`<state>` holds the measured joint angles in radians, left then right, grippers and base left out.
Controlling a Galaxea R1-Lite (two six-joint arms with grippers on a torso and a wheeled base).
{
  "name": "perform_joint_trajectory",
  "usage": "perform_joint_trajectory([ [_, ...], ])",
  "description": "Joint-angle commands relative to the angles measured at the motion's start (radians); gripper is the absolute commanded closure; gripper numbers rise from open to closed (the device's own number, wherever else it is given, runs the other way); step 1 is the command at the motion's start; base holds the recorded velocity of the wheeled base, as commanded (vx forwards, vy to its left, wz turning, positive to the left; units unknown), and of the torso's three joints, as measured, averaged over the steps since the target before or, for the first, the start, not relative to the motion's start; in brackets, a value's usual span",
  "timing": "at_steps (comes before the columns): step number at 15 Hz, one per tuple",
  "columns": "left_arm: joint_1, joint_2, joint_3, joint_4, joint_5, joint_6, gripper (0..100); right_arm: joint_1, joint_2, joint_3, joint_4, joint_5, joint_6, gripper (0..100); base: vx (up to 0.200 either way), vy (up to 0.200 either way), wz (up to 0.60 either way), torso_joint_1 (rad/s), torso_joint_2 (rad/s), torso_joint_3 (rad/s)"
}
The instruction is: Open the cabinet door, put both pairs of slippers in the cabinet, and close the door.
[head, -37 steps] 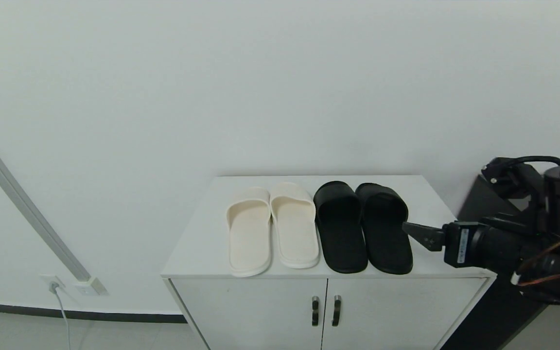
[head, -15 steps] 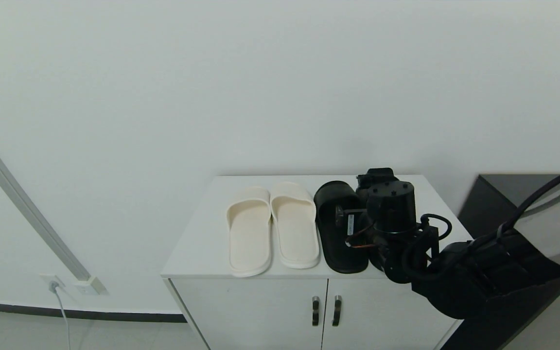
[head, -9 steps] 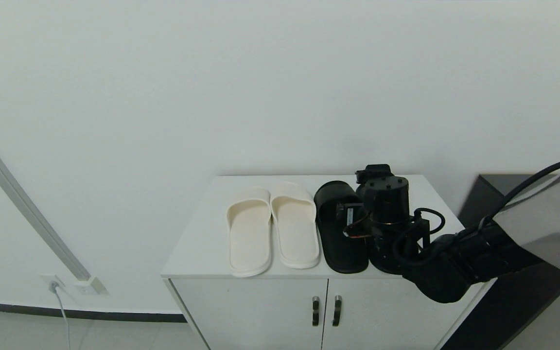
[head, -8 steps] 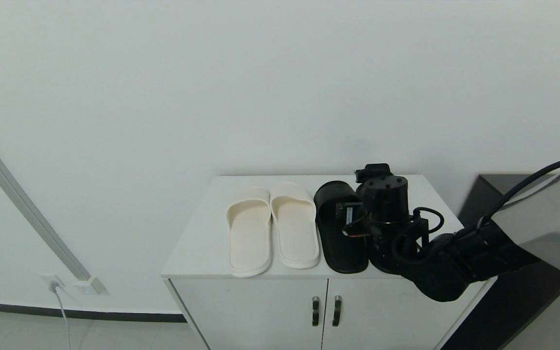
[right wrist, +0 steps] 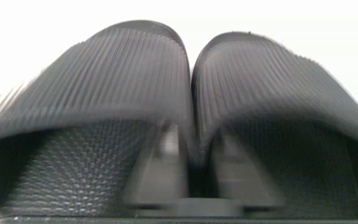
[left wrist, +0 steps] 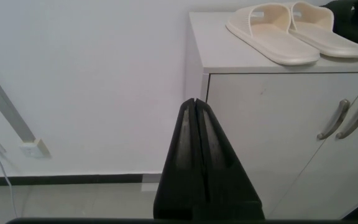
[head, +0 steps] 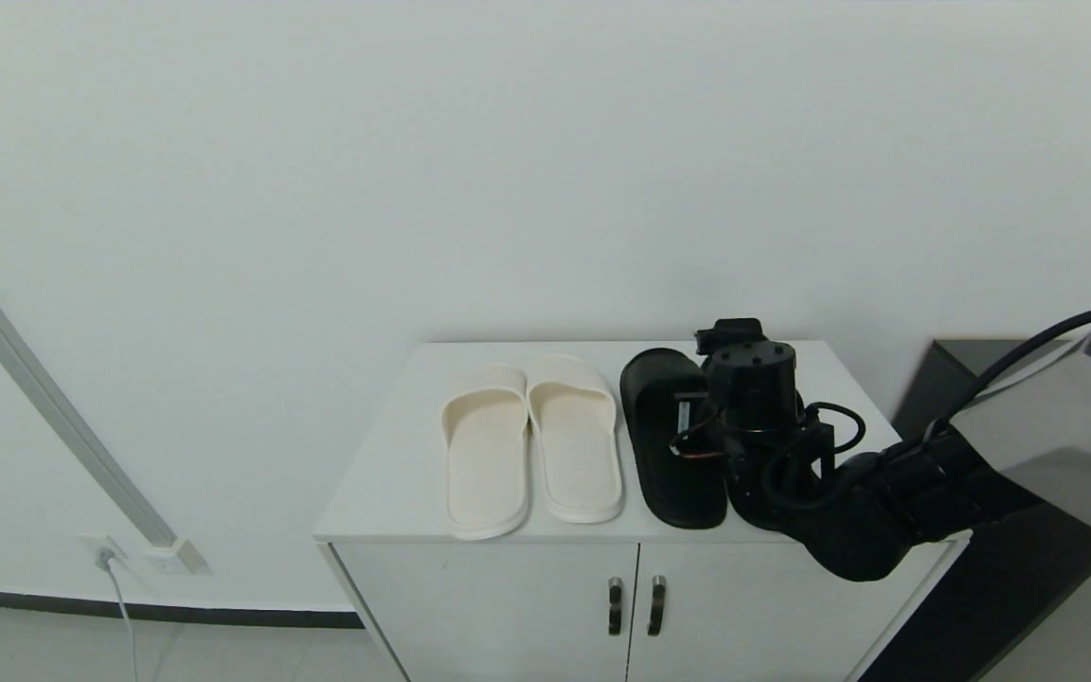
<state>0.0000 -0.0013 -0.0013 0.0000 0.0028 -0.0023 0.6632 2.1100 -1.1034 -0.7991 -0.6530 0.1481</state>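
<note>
Right pincer [right wrist: 196, 142] pushed into the black slippers [right wrist: 123, 81] from the heel side. One finger [right wrist: 161, 163] under each toe cover, the pair's two touching inner walls caught between. Drawn in narrow on those walls, gripping the pair; fingers blurred, so fine detail of the contact not readable.

Head view: right arm [head: 849, 516] bent over the right end of the cabinet top [head: 384, 474], wrist covering the right-hand slipper of the black pair. Left-hand black slipper [head: 673, 445] in plain sight, sole down, toe toward the wall, heel near the front edge. Slim gap between it and the white slippers [head: 574, 445].

White slippers side by side, touching along their inner edges, flat on their soles, toes to the wall, heels close to the front edge, left of the black pair.

Below them, cabinet [head: 489, 606] white, both doors closed. Two dark handles [head: 614, 604] upright, one on each side of the middle seam.

Left pincer [left wrist: 195, 107] closed flat, fingers pressed together, nothing between them. Held low, off the cabinet's left front corner, above the level of the cabinet top.

Farther out: plain white wall. Grey strip [head: 44, 398] slanting down it to a socket [head: 98, 547] with a cable plugged in. Dark skirting [head: 176, 618] along the floor. Dark furniture [head: 972, 606] just right of the cabinet.
</note>
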Motion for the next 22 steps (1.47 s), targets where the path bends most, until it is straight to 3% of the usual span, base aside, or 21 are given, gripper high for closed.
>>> perform_joint_trajectory([
  [1, 0.0, 0.001, 0.001, 0.0, 0.0, 0.001, 100, 0.001, -0.035, 0.005, 0.003, 0.0, -0.002, 100, 0.0, 0.0, 0.0, 0.0, 0.0, 0.0],
  [7, 0.0, 0.001, 0.001, 0.0, 0.0, 0.001, 100, 0.022, -0.248, 0.165, 0.006, 0.081, -0.044, 100, 0.0, 0.0, 0.0, 0.0, 0.0, 0.0],
  [11, 0.0, 0.001, 0.001, 0.0, 0.0, 0.001, 100, 0.082, -0.486, 0.378, 0.017, 0.317, -0.094, 100, 0.0, 0.0, 0.0, 0.0, 0.0, 0.0],
  [14, 0.0, 0.001, 0.0, 0.0, 0.0, 0.001, 100, 0.108, -0.621, 0.439, 0.129, 0.47, -0.105, 100, 0.0, 0.0, 0.0, 0.0, 0.0, 0.0],
  [16, 0.0, 0.001, 0.001, 0.0, 0.0, 0.001, 100, 0.121, -0.656, 0.428, 0.195, 0.486, -0.105, 100, 0.0, 0.0, 0.0, 0.0, 0.0, 0.0],
  [22, 0.0, 0.001, 0.001, 0.0, 0.0, 0.001, 100, 0.15, -0.654, 0.43, 0.201, 0.489, -0.105, 100, 0.0, 0.0, 0.0, 0.0, 0.0, 0.0],
])
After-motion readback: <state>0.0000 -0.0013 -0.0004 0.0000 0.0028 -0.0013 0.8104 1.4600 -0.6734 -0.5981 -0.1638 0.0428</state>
